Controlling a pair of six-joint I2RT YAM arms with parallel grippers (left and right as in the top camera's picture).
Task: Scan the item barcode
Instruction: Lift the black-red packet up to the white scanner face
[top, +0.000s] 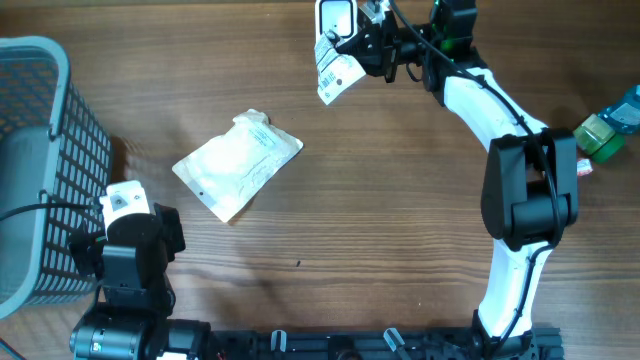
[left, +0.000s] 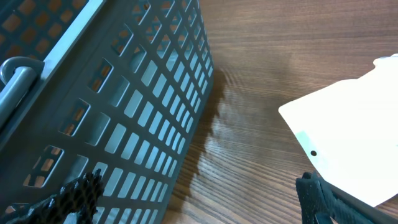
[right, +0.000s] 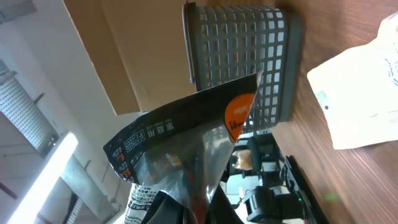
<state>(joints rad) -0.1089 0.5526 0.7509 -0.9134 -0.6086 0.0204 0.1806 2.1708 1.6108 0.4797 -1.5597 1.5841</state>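
- Overhead: the packet (top: 337, 68) is held up off the table (top: 400, 220) near the far edge by the right gripper (top: 365, 48). The jaws are pinched tight on one end, and a white barcode label is turned up toward the camera.
- Right wrist: the packet is seen close up as dark foil with an orange patch and printed text, hanging in front of the lens. Nothing else is gripped.
- Left gripper (left: 199, 205) is spread fully wide and nothing is held. It is parked well above the table beside the basket (left: 124, 93), with the pouch (left: 348, 137) just ahead.
- The pouch is laid flat mid-table, untouched, well apart from the packet.
- A green object (top: 600, 135) is seen at the right edge, but what it is cannot be told. No scanner can be picked out for sure.
- Progress: pick-up is judged done, since the item is lifted and the label is exposed. Barcode presentation seems under way, but whether a scan has registered cannot be told.
- Left to do: the barcode is to be lined up with a reader, then the packet is probably set down or binned. The pouch may be next, which is only a guess.
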